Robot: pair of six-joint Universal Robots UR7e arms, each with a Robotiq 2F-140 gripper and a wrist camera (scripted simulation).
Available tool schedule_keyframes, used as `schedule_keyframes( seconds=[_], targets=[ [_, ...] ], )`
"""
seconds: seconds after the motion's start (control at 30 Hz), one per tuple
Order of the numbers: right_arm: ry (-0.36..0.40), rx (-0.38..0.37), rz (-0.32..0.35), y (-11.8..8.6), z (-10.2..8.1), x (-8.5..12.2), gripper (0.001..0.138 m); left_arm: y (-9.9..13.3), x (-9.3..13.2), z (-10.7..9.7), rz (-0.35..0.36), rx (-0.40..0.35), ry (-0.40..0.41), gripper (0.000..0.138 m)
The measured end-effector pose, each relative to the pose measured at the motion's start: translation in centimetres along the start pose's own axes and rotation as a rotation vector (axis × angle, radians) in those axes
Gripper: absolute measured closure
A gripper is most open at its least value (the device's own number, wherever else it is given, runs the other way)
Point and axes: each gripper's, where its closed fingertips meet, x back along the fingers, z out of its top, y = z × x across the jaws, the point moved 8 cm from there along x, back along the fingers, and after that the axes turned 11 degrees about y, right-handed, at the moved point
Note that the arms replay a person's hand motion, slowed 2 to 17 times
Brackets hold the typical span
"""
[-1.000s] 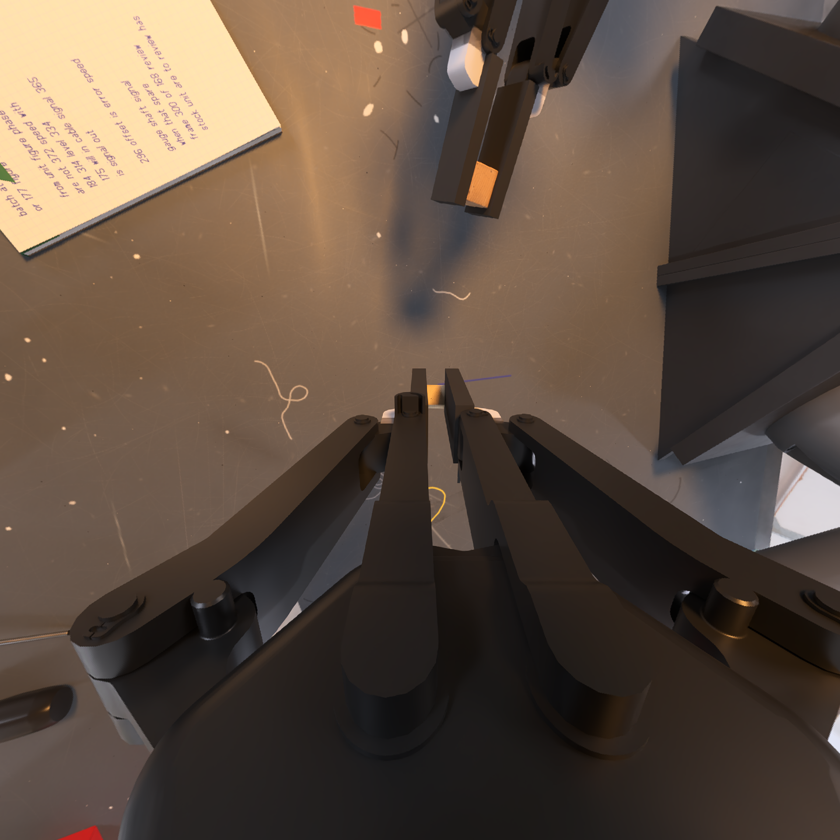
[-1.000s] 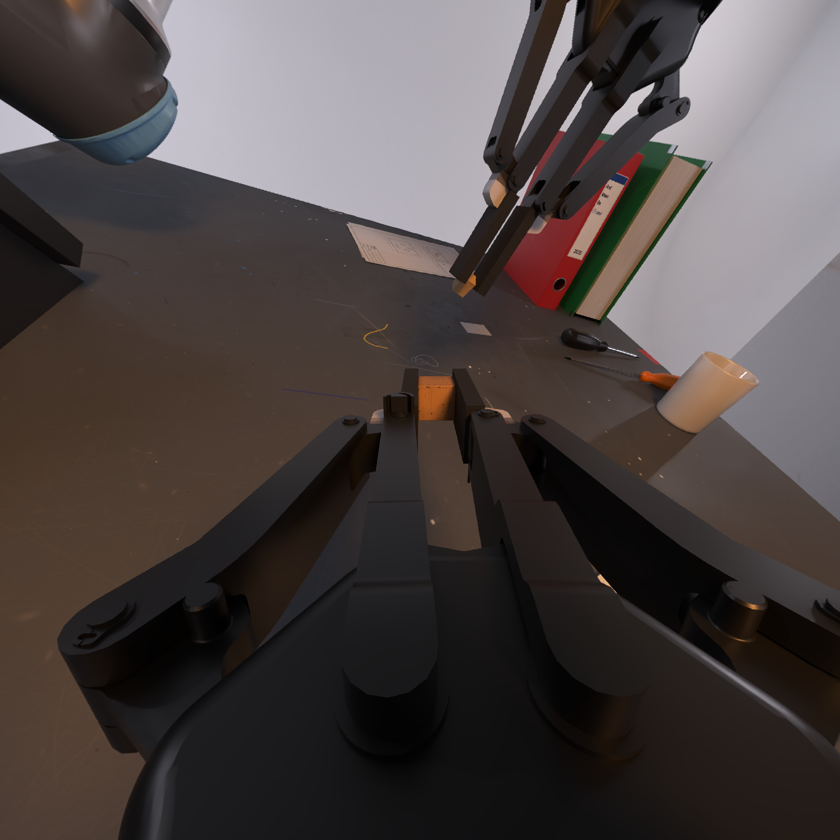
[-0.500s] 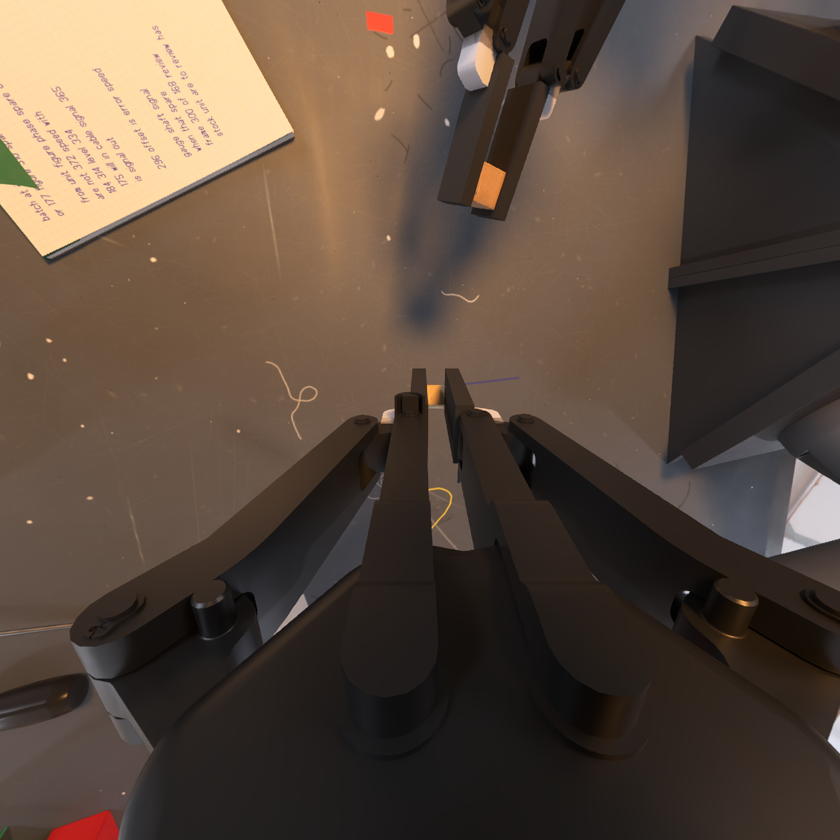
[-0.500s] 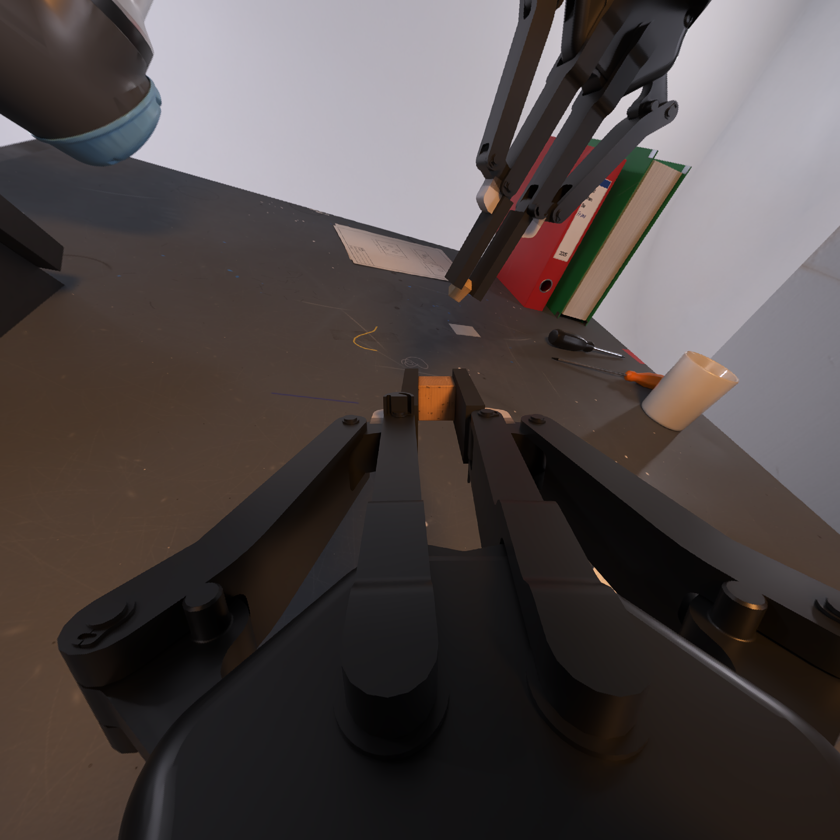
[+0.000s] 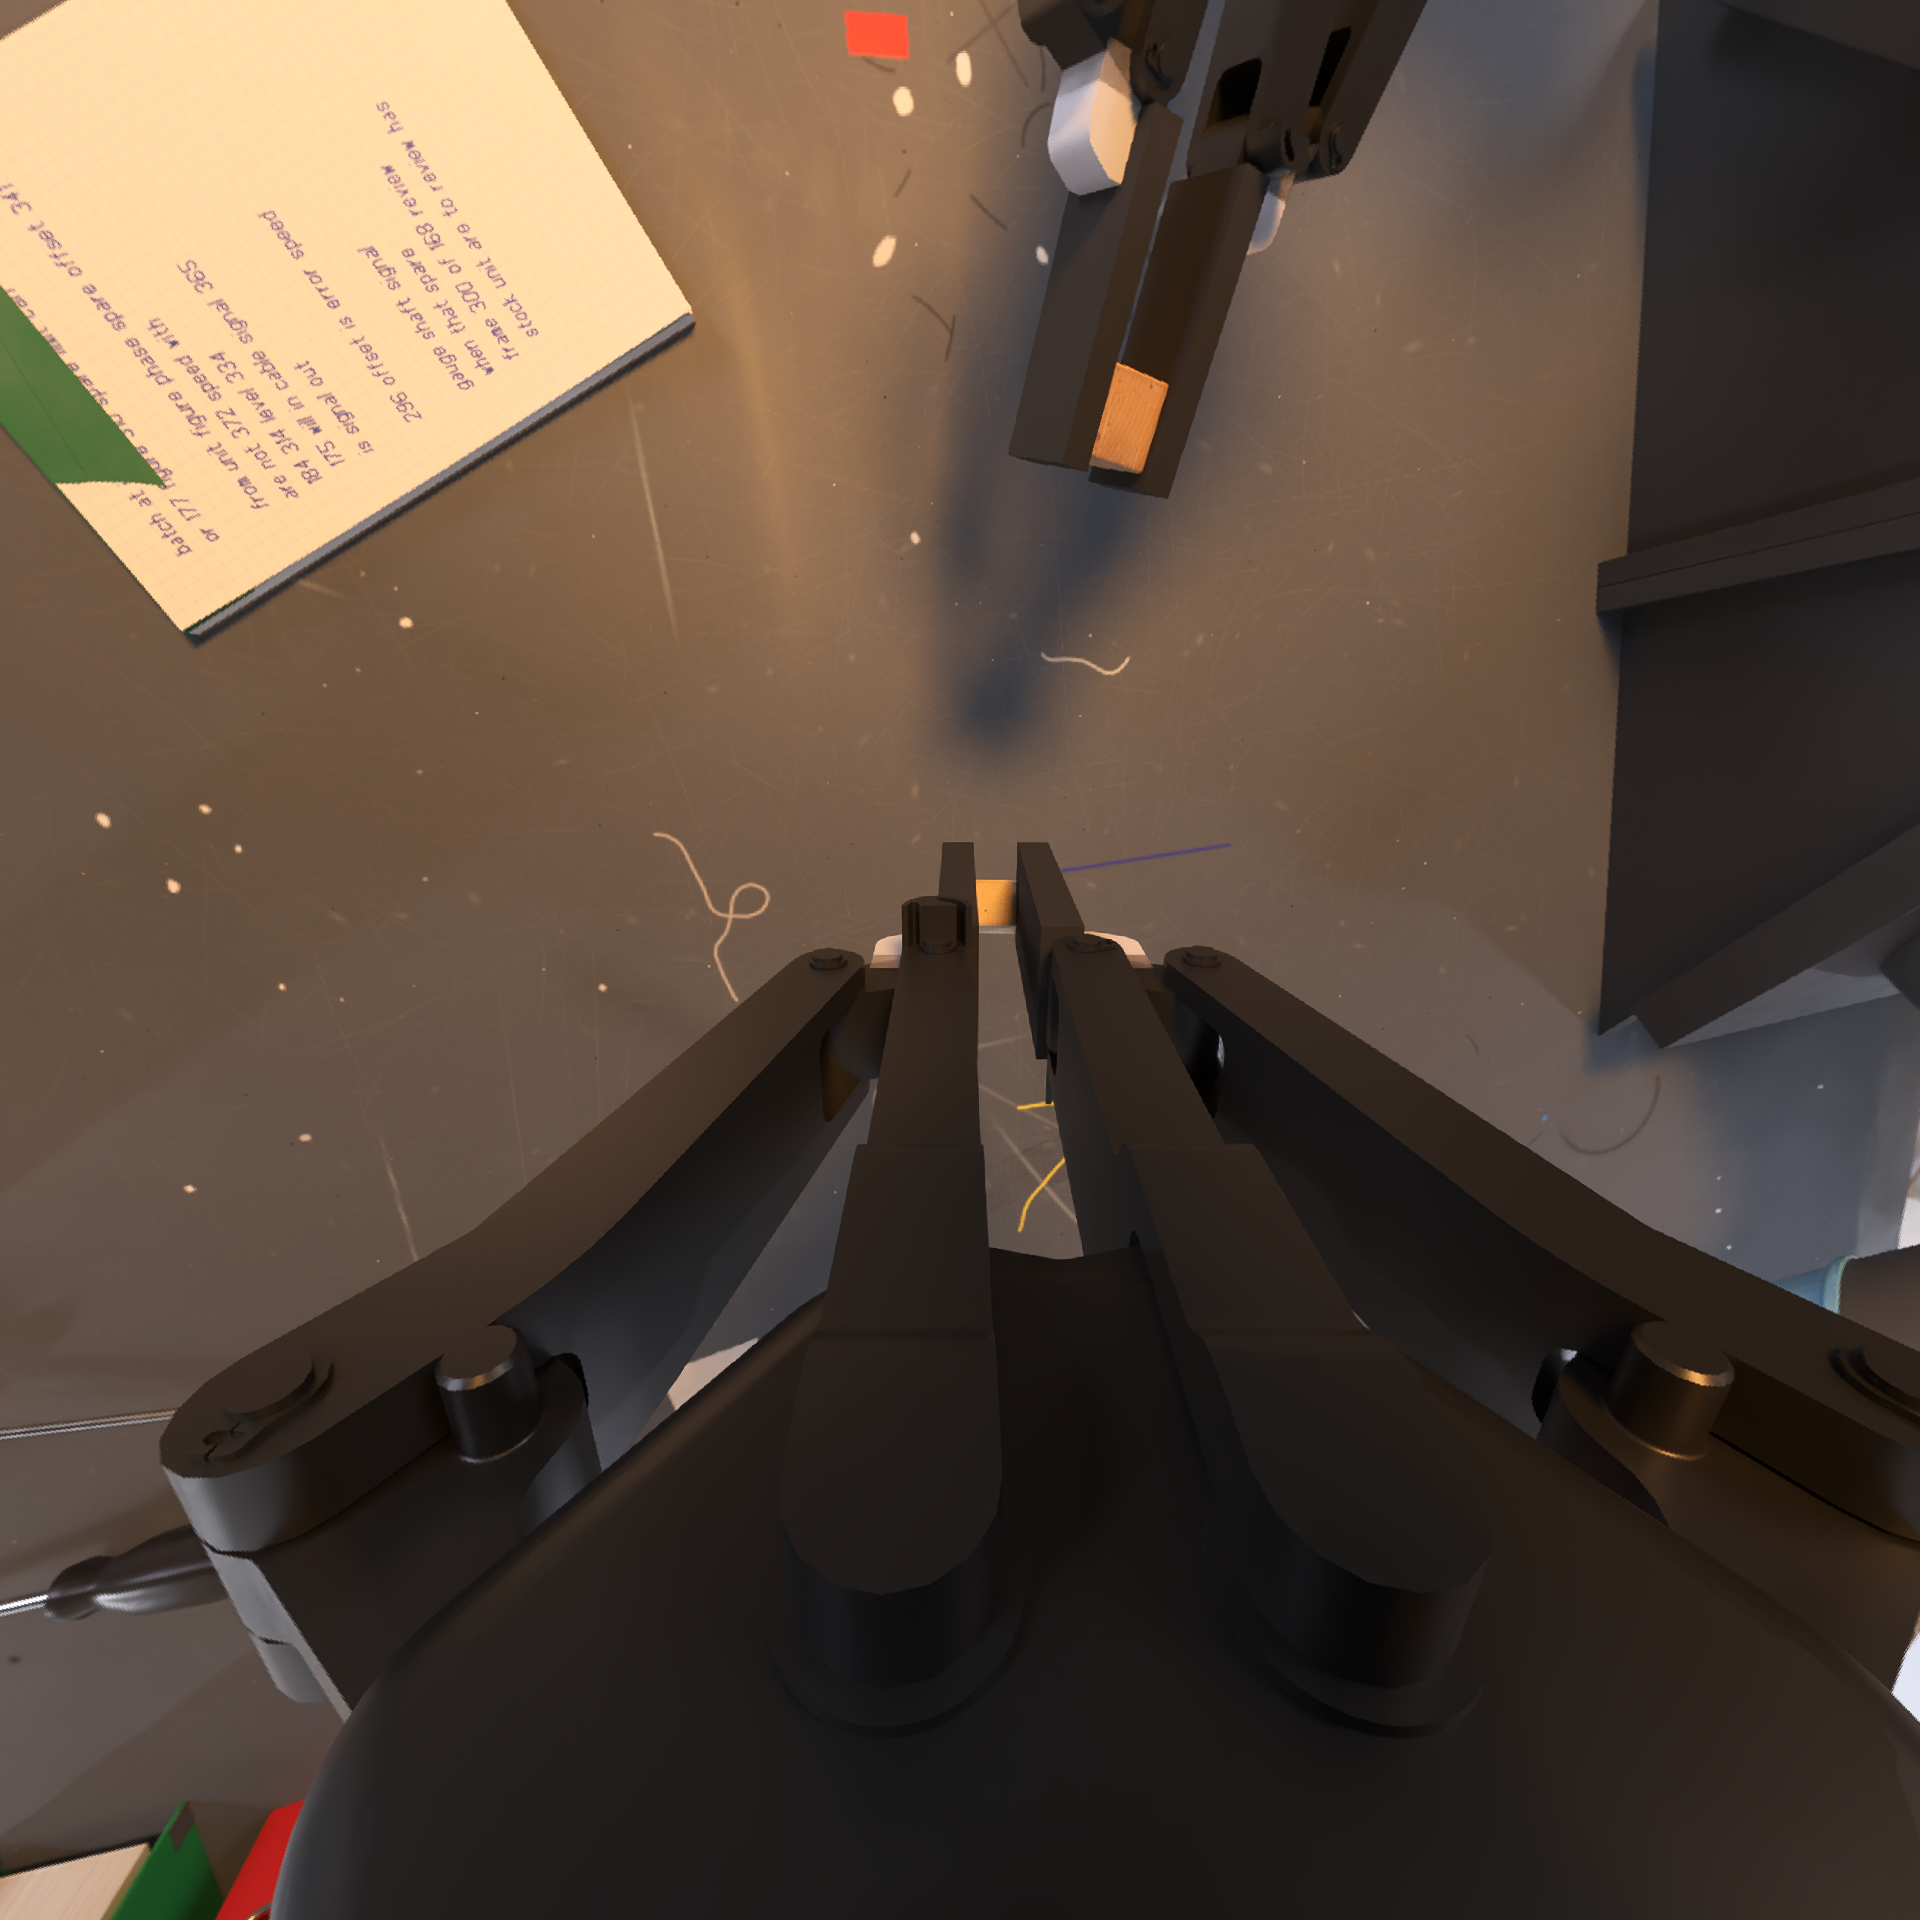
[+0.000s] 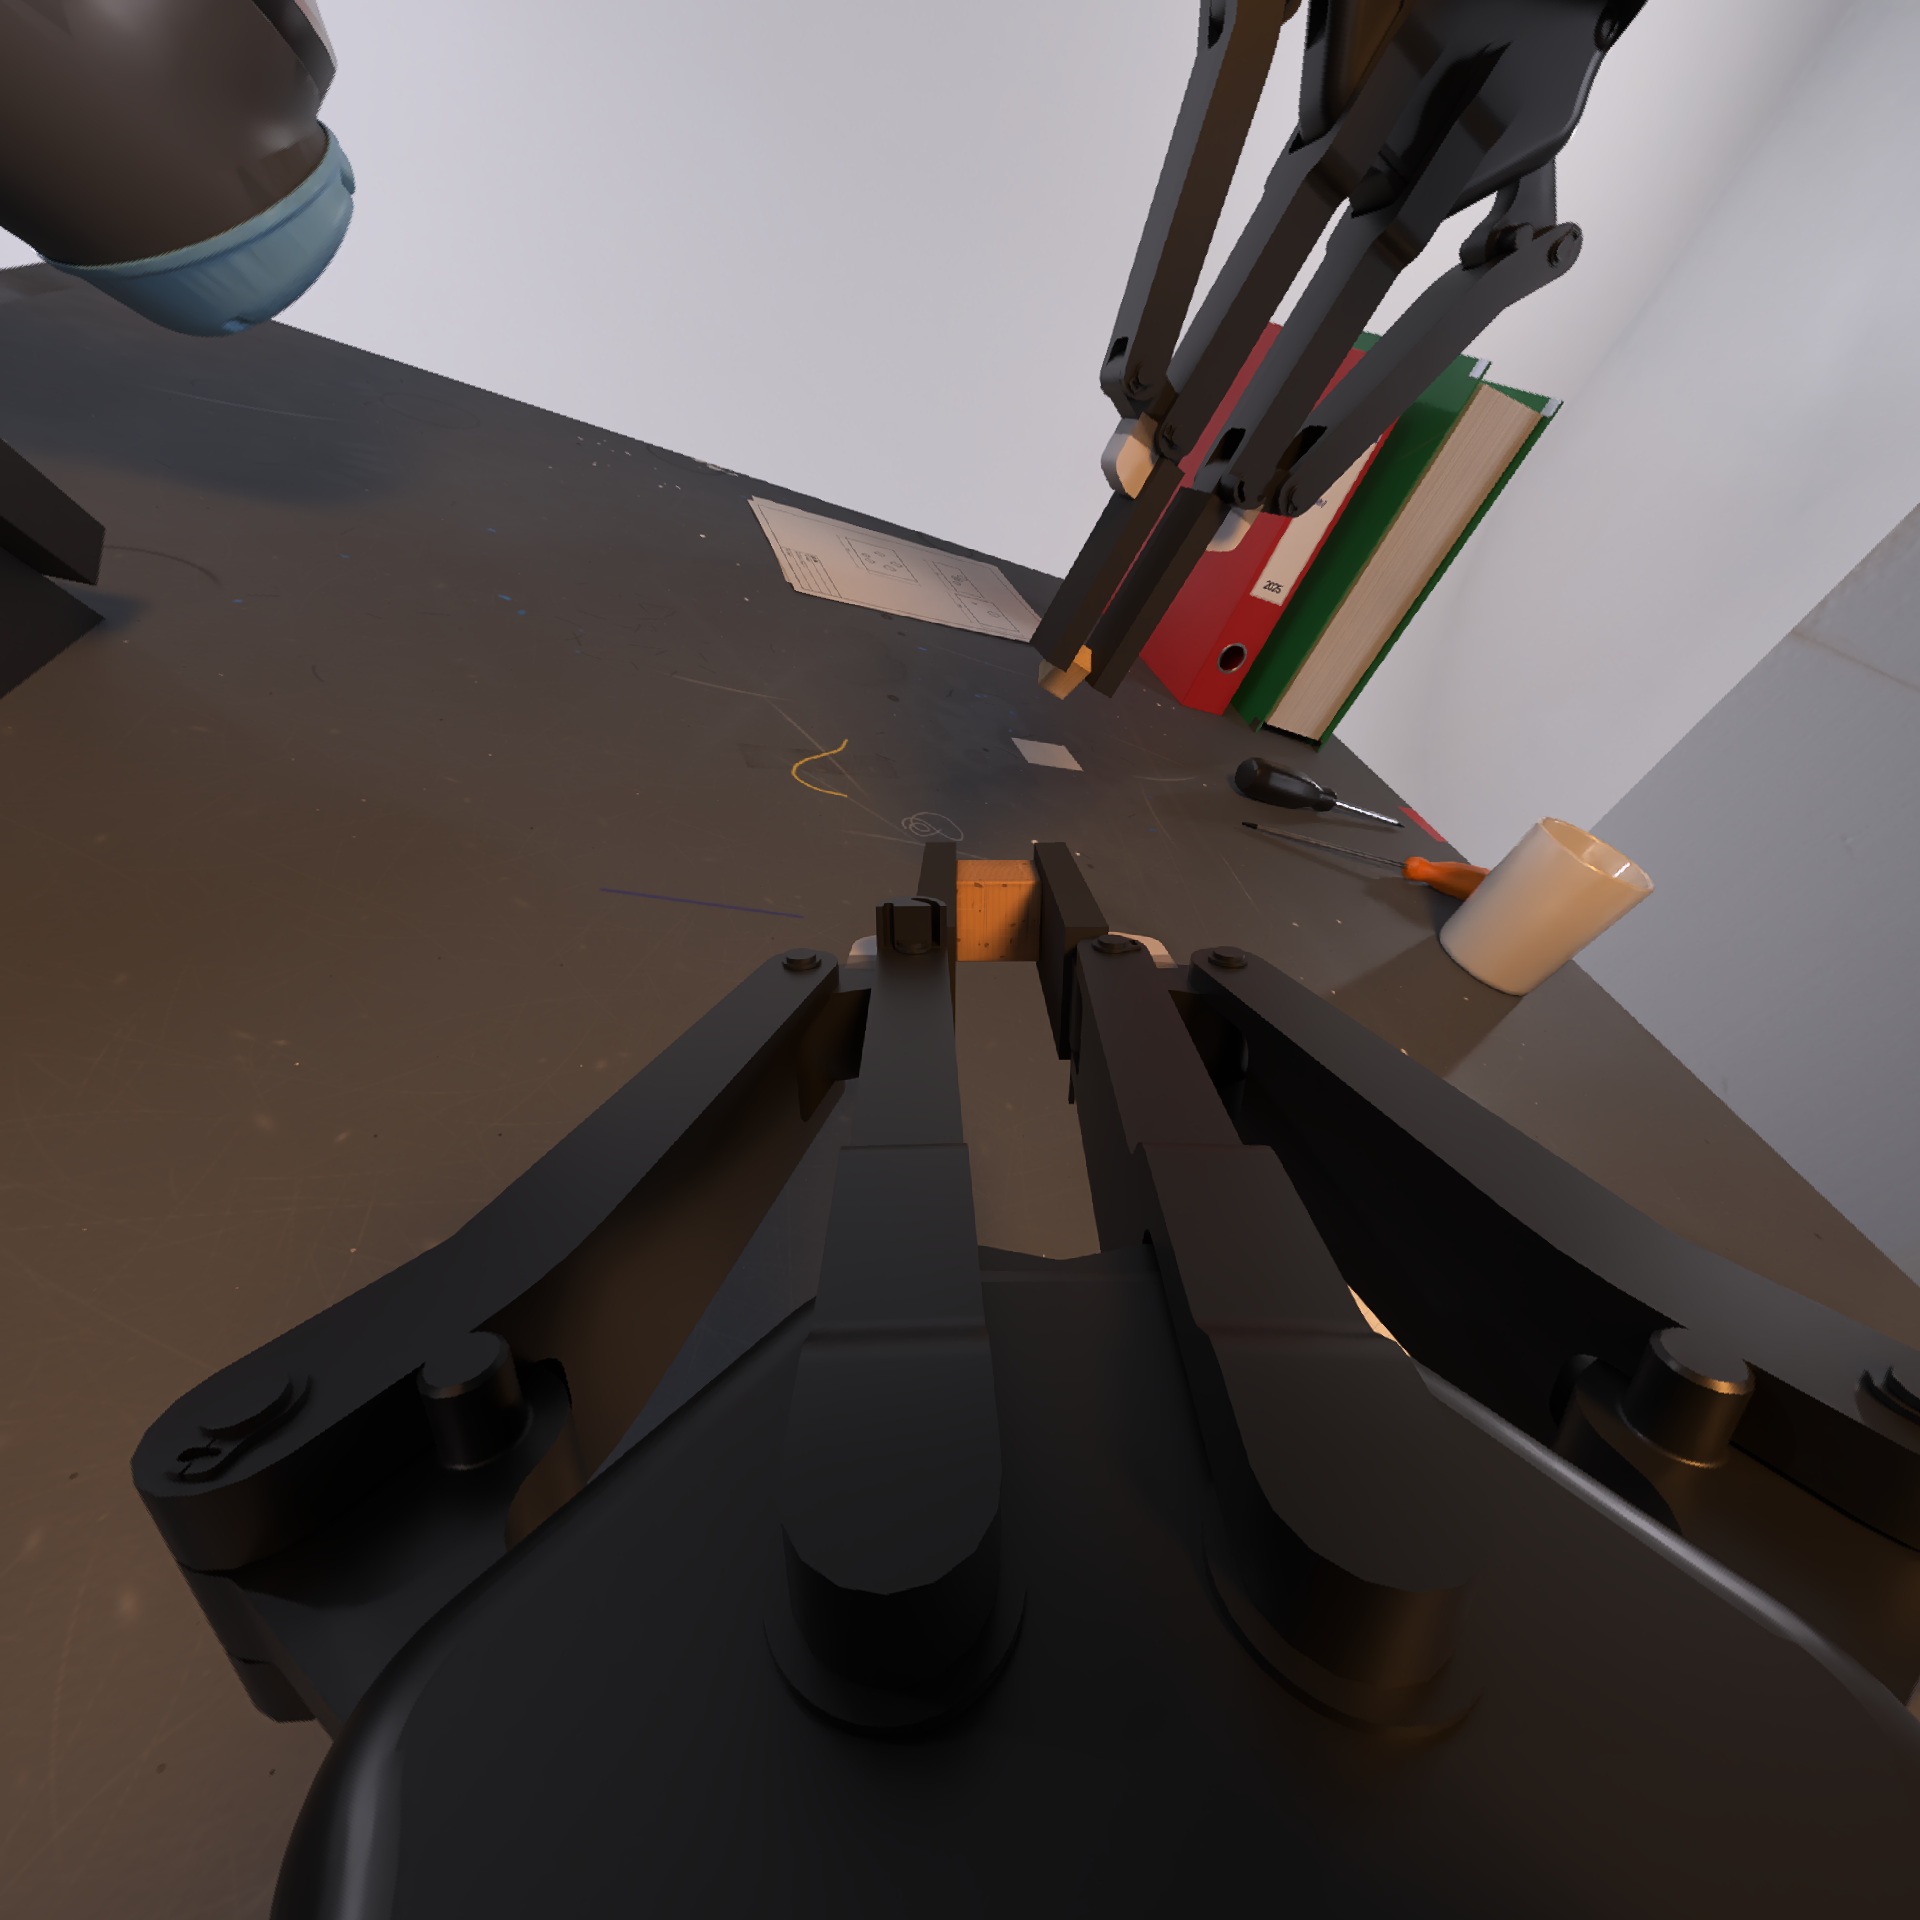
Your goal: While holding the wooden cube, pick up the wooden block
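Observation:
My left gripper (image 5: 995, 862) is shut on a small wooden cube (image 5: 995, 900), only a sliver of which shows between the fingers. It hangs above the dark table (image 5: 520, 935). In the right wrist view it (image 6: 1075, 681) reaches down from the upper right with the cube (image 6: 1065, 673) at its tips. My right gripper (image 6: 995, 862) is shut on the larger wooden block (image 6: 995, 920) and holds it off the table. In the left wrist view the right gripper (image 5: 1101, 468) shows at the top with the block (image 5: 1127, 421) between its fingers.
A notepad (image 5: 312, 291) lies at the upper left. A dark stand (image 5: 1766, 520) fills the right. A red binder (image 6: 1226, 613) and a green book (image 6: 1392, 561) lean on the wall. A cream cup (image 6: 1543, 904), two screwdrivers (image 6: 1299, 790) and a paper sheet (image 6: 894, 566) lie beyond.
Both grips are unchanged. In the left wrist view the notepad has slid right and down. In the right wrist view the cup and books have drifted left.

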Motion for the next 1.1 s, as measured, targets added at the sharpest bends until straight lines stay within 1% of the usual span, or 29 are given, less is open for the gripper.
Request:
schedule_keyframes(
  seconds=[0.23,0.37,0.57,0.7,0.87,1.1],
  targets=[
    [0.002,0.002,-0.008,0.1,-0.1,0.1,0.119,0.1,-0.1,0.1,0.025,-0.037,0.012,0.127],
    [0.026,-0.002,-0.018,0.2,-0.1,0.3,0.119,0.3,-0.1,0.0,0.042,-0.067,0.037,0.127],
    [0.087,-0.005,-0.033,0.4,0.0,0.9,0.119,0.7,-0.1,-0.1,0.102,-0.132,0.108,0.127],
    [0.098,-0.011,-0.036,0.4,-0.2,1.4,0.119,1.3,0.0,-0.2,0.135,-0.187,0.171,0.127],
    [0.131,-0.015,-0.045,0.5,-0.1,1.8,0.119,1.7,0.4,-0.3,0.174,-0.234,0.242,0.127],
    [0.142,-0.022,-0.054,0.6,-0.1,2.0,0.119,2.0,0.7,-0.4,0.238,-0.300,0.301,0.127]
  ],
)
